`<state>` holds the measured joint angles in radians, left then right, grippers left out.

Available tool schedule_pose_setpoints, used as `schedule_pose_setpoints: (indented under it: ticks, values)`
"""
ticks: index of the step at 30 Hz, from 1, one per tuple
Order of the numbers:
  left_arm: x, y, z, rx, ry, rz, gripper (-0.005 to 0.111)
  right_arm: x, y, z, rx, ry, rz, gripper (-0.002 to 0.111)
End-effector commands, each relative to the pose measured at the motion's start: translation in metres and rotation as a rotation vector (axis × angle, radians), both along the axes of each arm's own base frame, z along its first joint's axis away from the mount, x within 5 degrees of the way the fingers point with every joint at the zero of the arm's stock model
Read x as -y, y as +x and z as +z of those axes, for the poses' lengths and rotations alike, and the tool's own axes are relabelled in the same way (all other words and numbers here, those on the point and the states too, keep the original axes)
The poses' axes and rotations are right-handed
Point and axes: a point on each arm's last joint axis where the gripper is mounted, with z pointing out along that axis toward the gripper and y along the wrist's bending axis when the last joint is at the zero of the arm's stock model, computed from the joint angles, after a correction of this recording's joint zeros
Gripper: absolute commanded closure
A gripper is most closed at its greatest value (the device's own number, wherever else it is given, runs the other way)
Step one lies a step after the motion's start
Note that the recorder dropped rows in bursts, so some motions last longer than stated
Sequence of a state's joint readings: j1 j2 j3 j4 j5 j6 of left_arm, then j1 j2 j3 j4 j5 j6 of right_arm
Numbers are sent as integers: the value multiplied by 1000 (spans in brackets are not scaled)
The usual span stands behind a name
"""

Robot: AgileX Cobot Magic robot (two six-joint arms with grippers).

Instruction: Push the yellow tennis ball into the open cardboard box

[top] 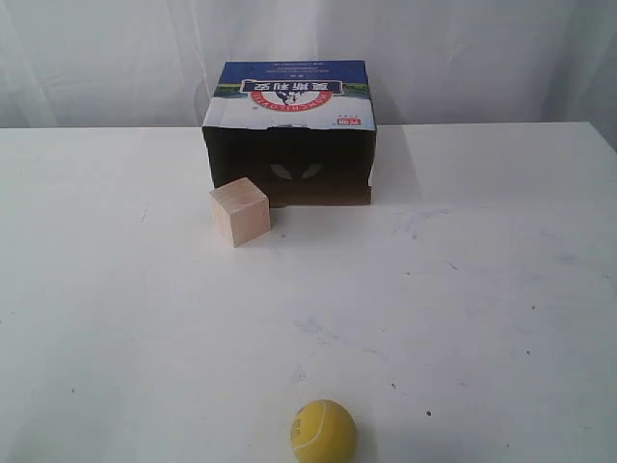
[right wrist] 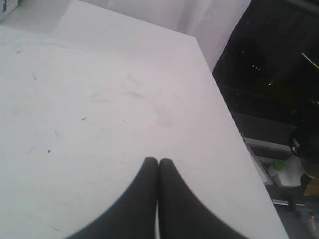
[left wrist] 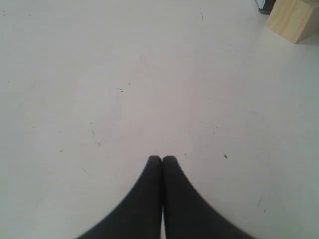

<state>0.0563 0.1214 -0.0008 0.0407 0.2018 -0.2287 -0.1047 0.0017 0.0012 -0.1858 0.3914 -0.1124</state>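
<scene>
The yellow tennis ball (top: 323,431) rests on the white table (top: 482,289) at the near edge of the exterior view, slightly right of centre. The open cardboard box (top: 289,135) stands at the back centre, its dark opening facing the ball and its blue-and-white printed top showing. Neither arm appears in the exterior view. My left gripper (left wrist: 162,158) is shut with nothing in it, above bare tabletop. My right gripper (right wrist: 158,160) is also shut and empty, above the table near its right edge. The ball shows in neither wrist view.
A pale wooden cube (top: 239,211) sits just in front of the box's left part, near the opening; its corner also shows in the left wrist view (left wrist: 293,17). White curtains hang behind the table. Past the table's right edge (right wrist: 224,107) lies dark floor with clutter.
</scene>
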Motion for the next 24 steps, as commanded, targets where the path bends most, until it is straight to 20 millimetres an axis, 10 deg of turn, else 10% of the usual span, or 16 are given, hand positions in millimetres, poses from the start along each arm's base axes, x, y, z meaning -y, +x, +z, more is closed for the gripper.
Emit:
schedule_pose_setpoints:
  ticks: [1, 9, 16, 21, 24]
  values:
    - [0, 0, 0, 0, 0, 1, 107, 0, 0, 1, 6, 1, 4, 108]
    - [0, 0, 0, 0, 0, 1, 107, 0, 1, 5, 33, -107, 29, 108]
    - [0, 0, 0, 0, 0, 1, 107, -14, -4, 67, 745, -170, 150, 108]
    - [0, 0, 0, 0, 0, 1, 107, -23, -21, 98, 1013, 835, 436, 108]
    - [0, 0, 0, 0, 0, 1, 107, -23, -26, 133, 1087, 785, 460, 108]
